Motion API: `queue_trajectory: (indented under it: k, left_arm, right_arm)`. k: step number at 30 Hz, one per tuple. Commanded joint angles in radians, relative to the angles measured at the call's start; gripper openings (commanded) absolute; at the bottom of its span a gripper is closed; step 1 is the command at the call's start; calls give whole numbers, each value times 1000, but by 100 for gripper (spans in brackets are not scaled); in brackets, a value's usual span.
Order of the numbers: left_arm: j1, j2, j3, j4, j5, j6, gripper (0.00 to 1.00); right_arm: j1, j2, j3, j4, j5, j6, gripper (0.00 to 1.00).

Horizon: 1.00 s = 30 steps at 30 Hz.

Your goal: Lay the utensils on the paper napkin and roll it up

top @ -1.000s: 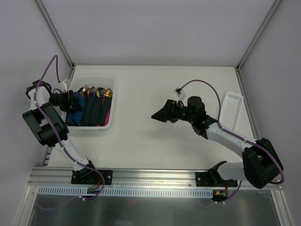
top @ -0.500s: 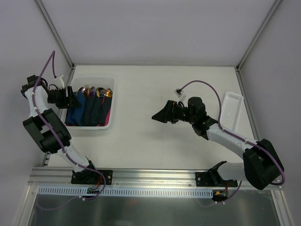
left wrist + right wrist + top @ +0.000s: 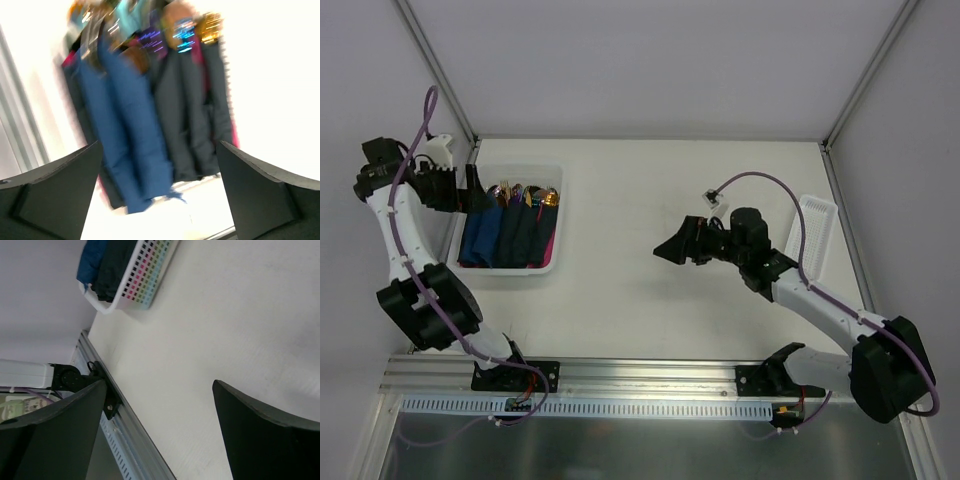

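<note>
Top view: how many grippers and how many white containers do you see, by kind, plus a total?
Grippers: 2 (left gripper, right gripper)
White containers: 2 (basket, perforated tray)
Total: 4

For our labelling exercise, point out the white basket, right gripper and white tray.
white basket (image 3: 510, 270), top view, near rim
right gripper (image 3: 665, 247), top view, between its fingertips
white tray (image 3: 812, 235), top view, bare floor

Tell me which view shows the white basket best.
Top external: the basket shows nearly whole and sharp. Left wrist shows mostly its contents, blurred; right wrist catches just one corner of its lattice wall.
</note>
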Motion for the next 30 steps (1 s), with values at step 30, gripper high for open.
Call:
queue_trajectory:
  k: [30]
  left_arm:
    - [-801,-193,-387,465,-246,-484,99]
  right_arm:
    - [-219,-255,28,-714,326,-365,99]
